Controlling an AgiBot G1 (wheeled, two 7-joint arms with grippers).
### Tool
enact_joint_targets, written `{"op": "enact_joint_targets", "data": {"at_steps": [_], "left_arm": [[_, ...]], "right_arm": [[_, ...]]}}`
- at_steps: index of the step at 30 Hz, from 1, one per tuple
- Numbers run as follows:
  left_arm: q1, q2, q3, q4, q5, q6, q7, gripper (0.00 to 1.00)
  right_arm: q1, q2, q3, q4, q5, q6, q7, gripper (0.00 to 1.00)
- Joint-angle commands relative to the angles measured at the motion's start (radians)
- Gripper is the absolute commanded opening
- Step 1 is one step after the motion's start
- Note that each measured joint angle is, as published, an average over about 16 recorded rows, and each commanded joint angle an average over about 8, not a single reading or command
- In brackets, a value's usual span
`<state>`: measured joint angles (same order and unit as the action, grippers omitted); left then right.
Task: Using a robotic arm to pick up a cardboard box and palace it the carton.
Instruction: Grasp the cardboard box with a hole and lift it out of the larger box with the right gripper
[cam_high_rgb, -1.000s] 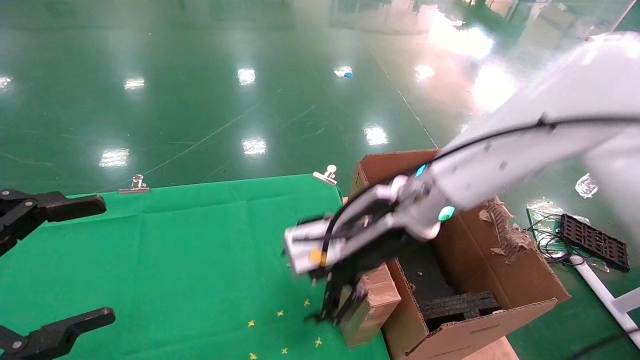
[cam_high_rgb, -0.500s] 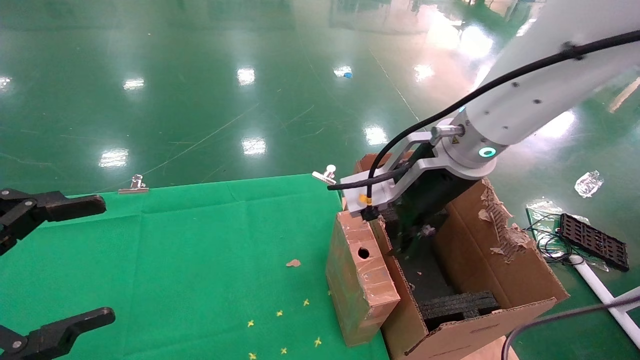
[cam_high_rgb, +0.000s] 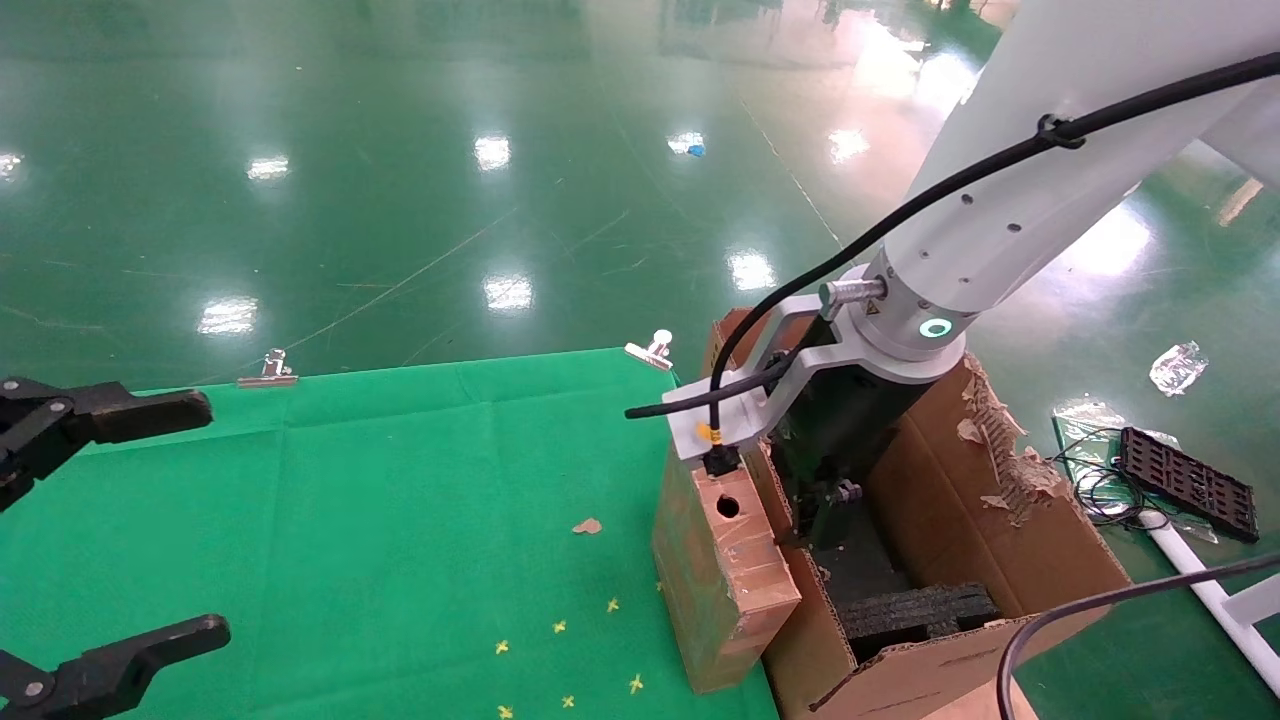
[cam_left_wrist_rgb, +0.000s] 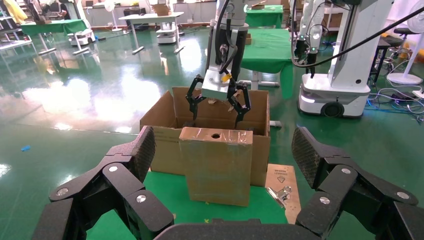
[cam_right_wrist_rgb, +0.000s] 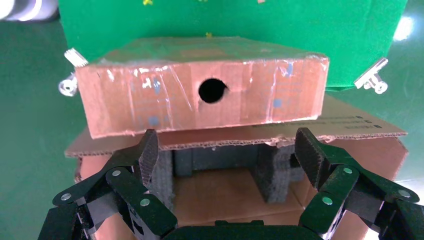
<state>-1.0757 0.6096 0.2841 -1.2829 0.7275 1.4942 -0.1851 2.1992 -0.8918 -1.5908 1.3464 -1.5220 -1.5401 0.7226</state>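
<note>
— Where's the cardboard box (cam_high_rgb: 722, 575) now?

— Standing on end on the green cloth (cam_high_rgb: 380, 520), leaning against the outside wall of the carton (cam_high_rgb: 1010, 560), hole upward. It isn't inside yet. The robotic arm (cam_high_rgb: 1000, 220) has its right gripper (cam_right_wrist_rgb: 227, 155) over the carton's mouth, fingers spread and holding nothing.

— Will it be awkward to lift?

— I'd guess light and stiff, but the tape makes it glossy, so likely slippery. I'd pinch it across the two broad faces near the top, clear of the hole.

— And the other gripper?

— The left gripper (cam_left_wrist_rgb: 222, 165) is parked well back over the cloth, fingers wide apart.

— Any writing?

— Small print on the carton's flap (cam_right_wrist_rgb: 360, 122), too fine to read. Nothing on the box that I can see.
</note>
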Motion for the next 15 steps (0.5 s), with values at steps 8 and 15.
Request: {"op": "enact_joint_targets", "data": {"at_steps": [8, 15], "left_arm": [[0.0, 0.0, 0.001, 0.0, 0.0, 0.0, 0.0, 1.0], [0.0, 0.0, 0.001, 0.0, -0.001, 0.0, 0.001, 1.0]], "right_arm": [[0.028, -0.029, -0.026, -0.095, 0.074, -0.017, 0.302, 1.0], [0.01, -0.092, -0.077, -0.284, 0.161, -0.036, 0.547, 1.0]]}}
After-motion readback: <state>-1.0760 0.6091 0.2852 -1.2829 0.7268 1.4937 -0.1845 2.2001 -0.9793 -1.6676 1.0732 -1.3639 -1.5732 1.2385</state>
